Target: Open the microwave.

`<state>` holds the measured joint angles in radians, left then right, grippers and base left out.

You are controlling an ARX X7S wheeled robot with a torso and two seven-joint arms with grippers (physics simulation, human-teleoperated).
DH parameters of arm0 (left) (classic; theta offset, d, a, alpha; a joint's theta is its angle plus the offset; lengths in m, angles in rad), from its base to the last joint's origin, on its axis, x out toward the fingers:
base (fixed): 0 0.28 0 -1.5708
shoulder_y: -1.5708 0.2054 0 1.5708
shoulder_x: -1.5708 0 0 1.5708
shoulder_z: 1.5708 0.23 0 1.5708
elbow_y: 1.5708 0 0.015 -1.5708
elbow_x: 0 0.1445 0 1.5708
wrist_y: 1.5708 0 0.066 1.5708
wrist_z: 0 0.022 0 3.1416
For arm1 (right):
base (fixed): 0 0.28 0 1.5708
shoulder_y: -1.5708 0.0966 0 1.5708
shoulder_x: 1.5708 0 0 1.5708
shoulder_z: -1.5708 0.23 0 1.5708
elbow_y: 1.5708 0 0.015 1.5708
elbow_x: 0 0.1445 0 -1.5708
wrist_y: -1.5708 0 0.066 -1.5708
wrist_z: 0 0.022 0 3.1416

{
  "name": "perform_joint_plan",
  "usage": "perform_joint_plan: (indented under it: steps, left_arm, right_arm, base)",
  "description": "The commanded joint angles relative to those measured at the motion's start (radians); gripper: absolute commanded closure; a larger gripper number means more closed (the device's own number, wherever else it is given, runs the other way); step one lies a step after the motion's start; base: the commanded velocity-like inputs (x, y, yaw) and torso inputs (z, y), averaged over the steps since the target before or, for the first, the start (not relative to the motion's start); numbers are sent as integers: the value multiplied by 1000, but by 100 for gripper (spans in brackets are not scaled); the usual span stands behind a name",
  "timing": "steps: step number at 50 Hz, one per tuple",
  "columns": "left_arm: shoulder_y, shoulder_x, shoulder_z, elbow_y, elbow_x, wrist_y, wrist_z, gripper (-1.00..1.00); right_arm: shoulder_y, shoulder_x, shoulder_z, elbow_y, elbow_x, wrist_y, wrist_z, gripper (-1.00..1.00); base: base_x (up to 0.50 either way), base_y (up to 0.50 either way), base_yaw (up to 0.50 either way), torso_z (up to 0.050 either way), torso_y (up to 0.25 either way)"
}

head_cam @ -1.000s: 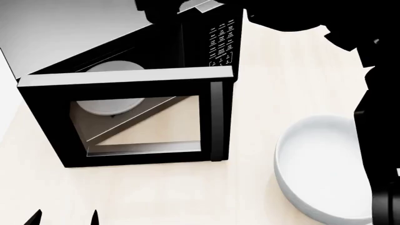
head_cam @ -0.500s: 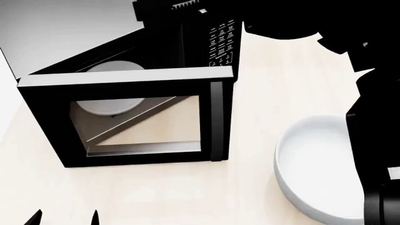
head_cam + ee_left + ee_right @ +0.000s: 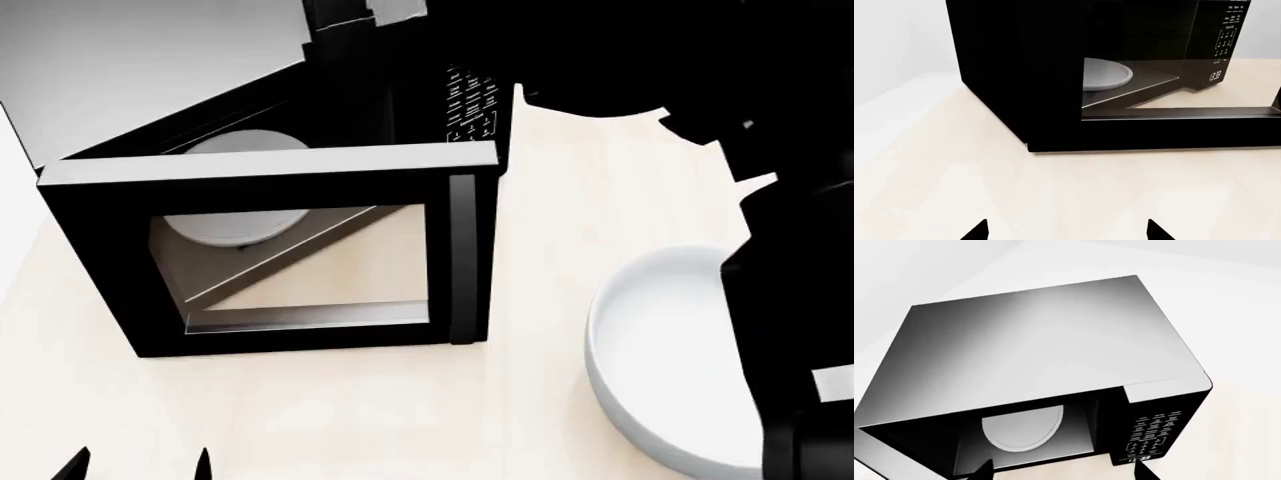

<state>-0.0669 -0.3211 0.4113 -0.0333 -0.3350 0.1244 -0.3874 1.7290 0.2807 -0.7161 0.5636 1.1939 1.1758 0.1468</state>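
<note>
Judging from its bulk, the microwave (image 3: 267, 250) is deemed heavy and rigid, its swung-out door (image 3: 287, 255) best taken at the free edge beside the keypad (image 3: 470, 105); both grippers' jaw states cannot be told.

You are looking at a bare simulated kitchen counter: a pale wooden worktop (image 3: 334, 410) carries a black microwave (image 3: 267, 250), a white bowl (image 3: 654, 360) just beside its open door, plain white walls (image 3: 901, 35) behind it.

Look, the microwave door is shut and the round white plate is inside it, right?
Not quite. The microwave door is swung partly open, not shut; the head view shows it standing out from the cavity. The round white plate is indeed inside.
</note>
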Motion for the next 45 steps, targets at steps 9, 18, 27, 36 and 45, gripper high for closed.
perform_joint_plan:
  steps: [9, 18, 27, 36, 45]
  left_arm:
    - [-2, 0, 6, -11, -16, 4, 7, -100]
    - [-2, -2, 7, -9, -18, 2, 5, -100]
    - [-3, -3, 9, -9, -20, 2, 3, -100]
    - [-4, -4, 11, -11, -21, 3, 3, -100]
    - [-4, -5, 13, -10, -23, 4, 3, -100]
  right_arm:
    - [-48, 3, -12, -2, 1, -16, -3, -100]
    - [-61, 6, -17, -9, 4, -14, -4, -100]
    - [-72, 7, -20, -15, 9, -12, -1, -100]
    - [-90, 7, -31, -4, 2, -27, -20, -100]
    - [-113, 13, -31, -12, 6, -34, -17, -100]
  base:
    - [0, 0, 0, 0, 0]
    - [0, 0, 0, 0, 0]
    - [0, 0, 0, 0, 0]
    - [0, 0, 0, 0, -2]
    - [0, 0, 0, 0, 0]
